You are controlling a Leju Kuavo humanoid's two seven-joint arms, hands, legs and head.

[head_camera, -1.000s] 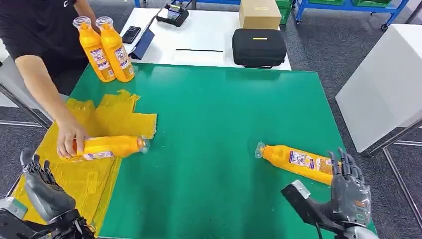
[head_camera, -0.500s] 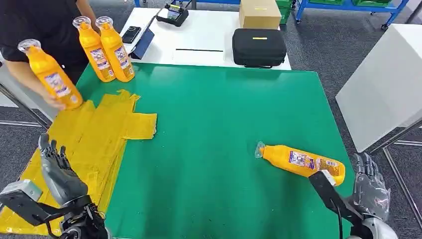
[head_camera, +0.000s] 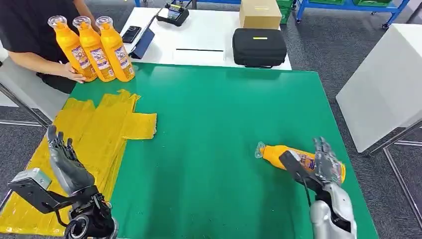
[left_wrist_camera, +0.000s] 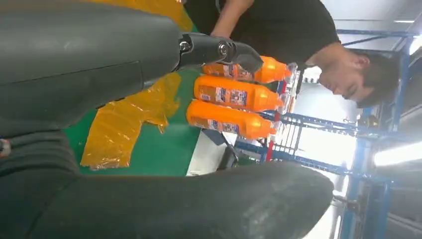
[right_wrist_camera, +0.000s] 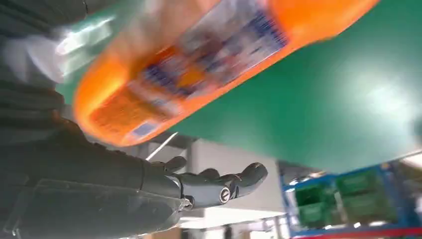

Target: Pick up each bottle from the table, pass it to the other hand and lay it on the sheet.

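An orange bottle (head_camera: 298, 160) lies on its side on the green table (head_camera: 214, 124), near the right front corner, its clear cap pointing left. The right hand (head_camera: 326, 162) is at the bottle's base end, fingers stretched out and apart around it; in the right wrist view the bottle (right_wrist_camera: 199, 64) is a blur right against the palm with the fingers (right_wrist_camera: 224, 181) still extended, not wrapped around it. I can't tell whether it touches the bottle, but it isn't gripping it.

The left hand (head_camera: 64, 162) hangs over the yellow sheet (head_camera: 99, 134) at the table's left front, fingers straight and spread, holding nothing. The sheet lies flat, its far edge ragged.

At the table's far left corner three more orange bottles (head_camera: 92, 47) stand upright in a tight row, touching one another. A person (head_camera: 30, 30) in a black shirt has a hand (head_camera: 74, 74) on the leftmost one. The bottles carry blue-and-white labels with red touches; the print is too small to read, and the label in the right wrist view is smeared by motion.

Behind the green table, a white table (head_camera: 209, 42) holds a black case (head_camera: 259, 47) with a small yellow mark on top, a cardboard box (head_camera: 260, 13), a phone (head_camera: 131, 34) and a black handheld device (head_camera: 172, 12).
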